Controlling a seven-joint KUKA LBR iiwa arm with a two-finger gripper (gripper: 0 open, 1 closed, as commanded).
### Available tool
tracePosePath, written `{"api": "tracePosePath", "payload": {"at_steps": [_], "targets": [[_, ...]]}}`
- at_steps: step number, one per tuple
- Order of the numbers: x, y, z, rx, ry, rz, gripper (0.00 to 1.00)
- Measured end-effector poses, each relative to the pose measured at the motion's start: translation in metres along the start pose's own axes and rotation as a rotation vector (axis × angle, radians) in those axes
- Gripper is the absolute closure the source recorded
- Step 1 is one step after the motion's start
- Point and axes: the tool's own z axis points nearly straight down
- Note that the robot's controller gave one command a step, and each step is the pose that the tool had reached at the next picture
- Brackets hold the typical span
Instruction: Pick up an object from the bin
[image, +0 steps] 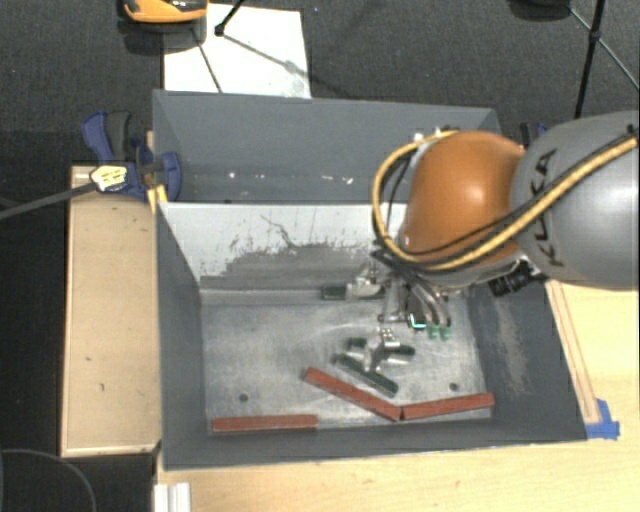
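**Pincer (388, 338) poised over a dark green piece (368, 367) mid-floor in the grey bin (250, 345).**
The dark green piece is seen directly beneath the pincer; contact cannot be judged, nor can it be told whether the pincer is open or closed. Just frontward of the pincer a slanted reddish-brown strip (350, 393) is met end to end by a second strip (447, 405). A third strip (265, 423) is laid farther off, frontward and leftward in the view.

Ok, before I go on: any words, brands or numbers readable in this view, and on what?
"KUKA": dark letters running down the grey arm link, partly crossed by a cable.
Brown strips and dark pieces in the bin: no text that can be read.
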Motion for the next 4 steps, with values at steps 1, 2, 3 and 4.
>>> {"api": "tracePosePath", "payload": {"at_steps": [1,2,3,4], "targets": [[-0.002,0.0,-0.005,-0.001,-0.008,0.002,0.0],[-0.003,-0.011,0.04,-0.001,-0.016,-0.023,0.0],[-0.003,-0.038,0.115,0.0,-0.007,-0.028,1.0],[-0.003,-0.038,0.115,0.0,-0.007,-0.027,1.0]]}}
